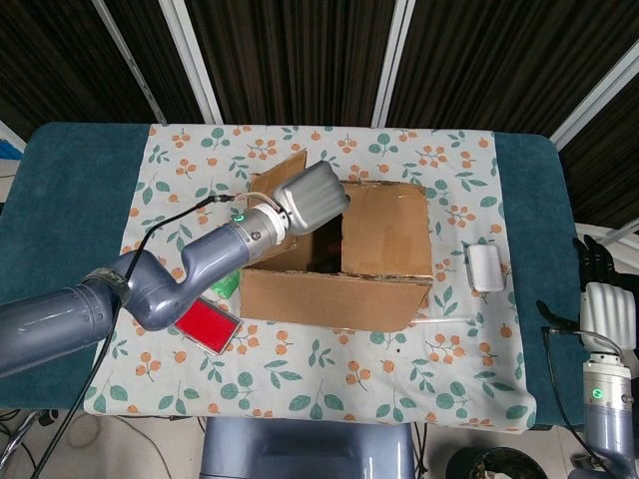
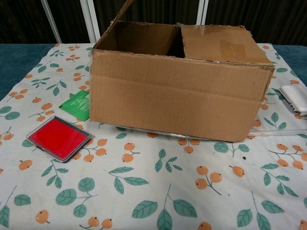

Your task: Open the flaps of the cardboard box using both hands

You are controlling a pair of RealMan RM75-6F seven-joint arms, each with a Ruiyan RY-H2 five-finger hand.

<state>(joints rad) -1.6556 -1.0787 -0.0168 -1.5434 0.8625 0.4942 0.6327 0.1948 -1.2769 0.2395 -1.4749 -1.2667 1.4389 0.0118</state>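
Observation:
The cardboard box (image 1: 339, 289) stands mid-table on the flowered cloth. Its left flap (image 1: 287, 168) is raised steeply, seen at the top left of the box (image 2: 182, 91) in the chest view as a slanted edge (image 2: 123, 11). The right flap (image 1: 386, 235) lies flat over the box's right half (image 2: 221, 44). My left hand (image 1: 312, 197) hovers over the open left half, its back up, against the raised flap's inner side; its fingers are hidden beneath it. My right hand (image 1: 599, 289) hangs beyond the table's right edge, holding nothing.
A red flat case (image 1: 205, 325) (image 2: 59, 138) and a green packet (image 1: 226, 283) (image 2: 78, 105) lie left of the box. A white device (image 1: 485, 267) (image 2: 293, 97) and a thin clear stick (image 1: 445, 321) lie to its right.

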